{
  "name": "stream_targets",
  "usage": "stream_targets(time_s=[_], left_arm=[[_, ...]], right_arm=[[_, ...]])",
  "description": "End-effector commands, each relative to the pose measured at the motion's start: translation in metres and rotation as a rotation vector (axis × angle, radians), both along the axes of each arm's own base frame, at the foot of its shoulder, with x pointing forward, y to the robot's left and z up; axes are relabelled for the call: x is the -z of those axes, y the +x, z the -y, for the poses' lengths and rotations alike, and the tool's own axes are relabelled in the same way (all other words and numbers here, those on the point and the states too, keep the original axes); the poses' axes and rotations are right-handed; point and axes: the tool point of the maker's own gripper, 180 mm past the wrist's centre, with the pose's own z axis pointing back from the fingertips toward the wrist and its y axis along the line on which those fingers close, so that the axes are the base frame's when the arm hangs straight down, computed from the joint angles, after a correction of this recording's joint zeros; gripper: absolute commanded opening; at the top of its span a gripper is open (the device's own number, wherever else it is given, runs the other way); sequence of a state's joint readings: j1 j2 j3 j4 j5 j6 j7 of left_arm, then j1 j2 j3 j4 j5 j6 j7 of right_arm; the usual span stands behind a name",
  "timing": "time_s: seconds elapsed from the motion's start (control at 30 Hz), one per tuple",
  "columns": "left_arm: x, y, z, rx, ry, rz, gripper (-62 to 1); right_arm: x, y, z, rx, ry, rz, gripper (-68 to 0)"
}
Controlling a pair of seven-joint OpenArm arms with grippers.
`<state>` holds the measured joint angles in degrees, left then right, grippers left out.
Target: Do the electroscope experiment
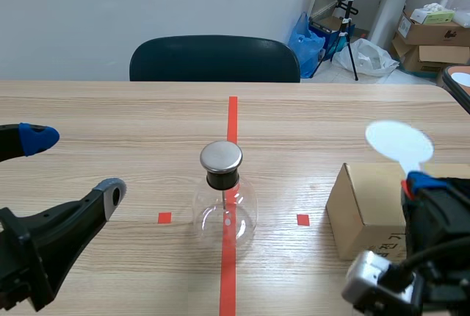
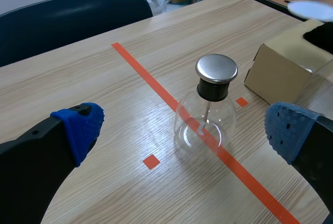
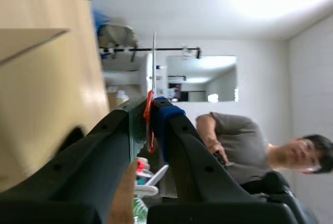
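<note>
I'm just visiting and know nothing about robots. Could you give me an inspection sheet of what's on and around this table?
Surface: wooden table, orange-red tape marks.
Job's things: glass electroscope with metal cap, upright on the tape line; white disc, held off the table.
Clutter: cardboard box, near the right arm.
Grippers: left gripper open, apart from the electroscope; right gripper shut on the white disc.
Cables: a black one by the right gripper.
Surroundings: dark chair behind the table; stacked boxes, blue bag; a person nearby.

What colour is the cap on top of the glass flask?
Shiny silver metal cap, sitting on a black stopper; it shows best in the left wrist view.
</note>
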<state>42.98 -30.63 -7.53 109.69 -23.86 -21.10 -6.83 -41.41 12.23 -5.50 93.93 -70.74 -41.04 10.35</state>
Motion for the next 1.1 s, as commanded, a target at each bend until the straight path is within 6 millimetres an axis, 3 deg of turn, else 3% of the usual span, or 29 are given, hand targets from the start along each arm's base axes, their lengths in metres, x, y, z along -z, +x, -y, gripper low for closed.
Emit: stream_targets(time_s=[0.0, 0.2, 0.6, 0.63, 0.77, 0.8, 0.83, 1.07], left_arm=[[-0.008, 0.0, 0.005, 0.01, -0.029, 0.018, 1.4], [-0.008, 0.0, 0.005, 0.009, -0.028, 0.018, 1.4], [0.002, -0.003, 0.005, 0.033, 0.022, -0.025, 1.4], [0.007, -0.004, 0.004, 0.044, 0.043, -0.043, -2.2], [0.024, -0.008, 0.005, 0.121, 0.093, -0.087, -45.8], [0.029, -0.009, 0.006, 0.156, 0.1, -0.098, -54.7], [0.034, -0.009, 0.007, 0.185, 0.102, -0.11, -59.6], [0.061, 0.003, 0.01, 0.324, 0.03, -0.125, -58.2]], right_arm=[[-0.013, 0.008, -0.002, -0.003, 0.003, 0.037, -66.4], [-0.029, 0.027, -0.01, 0.033, 0.038, 0.103, -66.4], [-0.033, 0.044, -0.047, 0.031, 0.058, 0.108, -66.4], [-0.032, 0.044, -0.049, 0.031, 0.055, 0.106, -66.4], [-0.025, 0.043, -0.06, 0.019, 0.042, 0.097, -66.4], [-0.023, 0.043, -0.062, 0.016, 0.034, 0.094, -66.4], [-0.021, 0.042, -0.065, 0.012, 0.025, 0.091, -66.4], [-0.006, 0.043, -0.077, 0.0, 0.024, 0.057, -66.4]])
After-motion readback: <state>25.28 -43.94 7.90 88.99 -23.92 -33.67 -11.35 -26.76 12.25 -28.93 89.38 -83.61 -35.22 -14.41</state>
